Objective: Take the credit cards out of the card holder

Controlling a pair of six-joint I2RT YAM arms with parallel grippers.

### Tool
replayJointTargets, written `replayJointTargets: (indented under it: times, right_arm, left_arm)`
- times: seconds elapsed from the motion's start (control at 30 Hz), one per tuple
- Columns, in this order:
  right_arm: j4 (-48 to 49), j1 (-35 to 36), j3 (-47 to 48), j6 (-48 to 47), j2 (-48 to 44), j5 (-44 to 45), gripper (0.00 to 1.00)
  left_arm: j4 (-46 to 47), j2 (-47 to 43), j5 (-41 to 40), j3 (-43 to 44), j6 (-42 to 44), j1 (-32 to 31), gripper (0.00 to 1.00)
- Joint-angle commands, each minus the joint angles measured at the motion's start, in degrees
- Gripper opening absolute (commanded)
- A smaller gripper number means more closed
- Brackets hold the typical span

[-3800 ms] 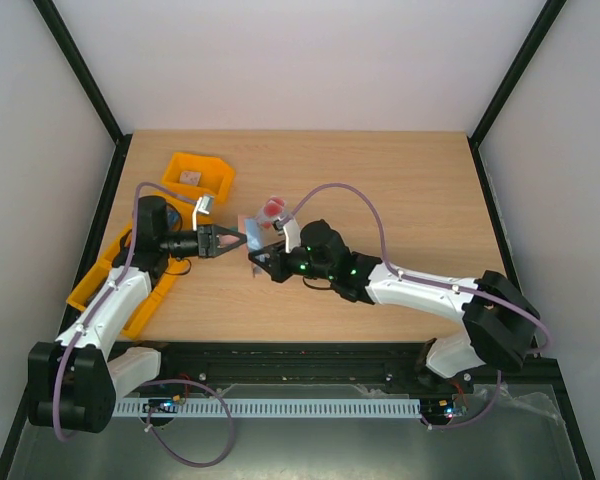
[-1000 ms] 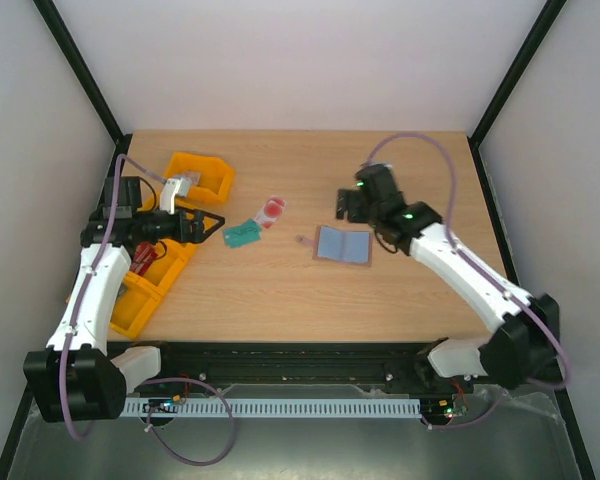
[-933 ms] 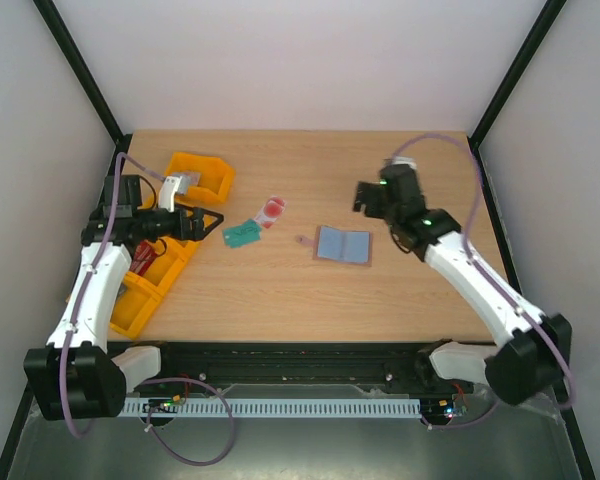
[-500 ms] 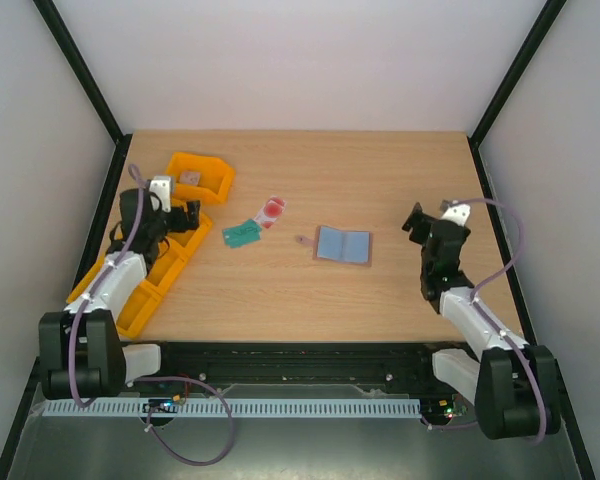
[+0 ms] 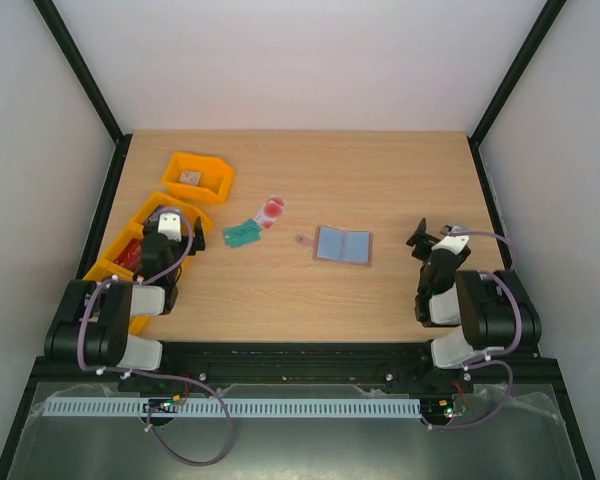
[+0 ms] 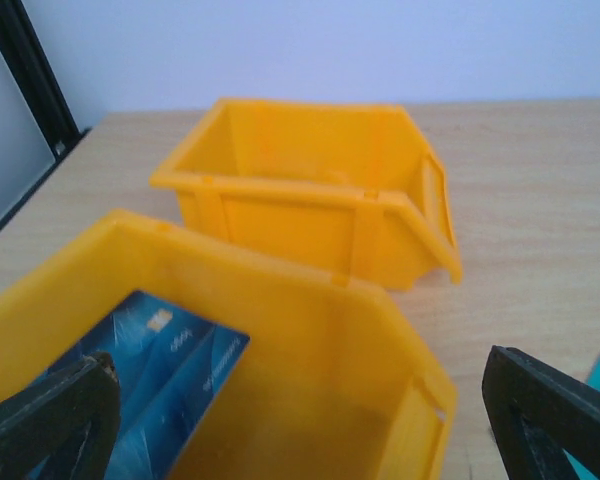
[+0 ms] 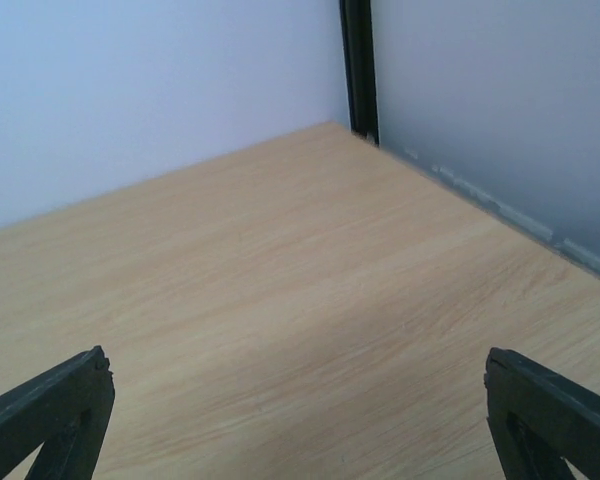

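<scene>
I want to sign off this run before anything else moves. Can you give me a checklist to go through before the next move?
1. Teal-green card out of the card holder, lying on the table: ok.
2. Pale card with the red mark out, apart from the holder: ok.
3. Holder lying open, no card showing from above: ok.
4. Nothing tucked deeper in its pockets: cannot tell.
5. Left gripper open and empty, above the orange bin: ok.
6. Right gripper open and empty, over bare table: ok.
</scene>
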Motion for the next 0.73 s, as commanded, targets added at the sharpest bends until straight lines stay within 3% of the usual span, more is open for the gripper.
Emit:
replayJointTargets:
  times: [0.0,0.03,0.1,0.17,0.23,0.3,0.7]
  right_arm:
    - [4.01,-0.6,3.32,-2.36,3.63,-4.31,0.99]
    - [1.13,-0.59,4.58,-2.25,3.52,-4.1,0.99]
    - [4.15,-0.62,5.01,-2.67,5.86,-5.16,0.99]
    - [-0.77,-0.6,6.1,-2.67,4.31,-5.27,0.99]
    - [2.77,-0.62,5.32,-3.03,5.28,-5.48,0.99]
    - [-0.66,-0.52,6.31,-3.07,4.62,-5.96,0.99]
    - [0.23,-0.52,6.22,-3.45,5.01,-6.24,0.99]
  left_arm:
    - [20.23,7.41,1.13,-1.53,0.2,0.27,0.99]
    - [25.05,9.37,1.9,-2.16,-0.16,0.84,0.99]
    - [19.21,7.92,3.38,-0.88,-0.59,1.68,0.99]
    - [21.38,9.13,4.49,-1.11,-0.87,2.13,0.99]
    - [18.93,8.35,4.91,-0.35,-0.88,2.39,0.99]
    - [20.34,8.85,5.3,-0.59,-0.91,2.41,0.99]
    - [19.6,8.67,5.49,-0.38,-1.08,2.61,1.0]
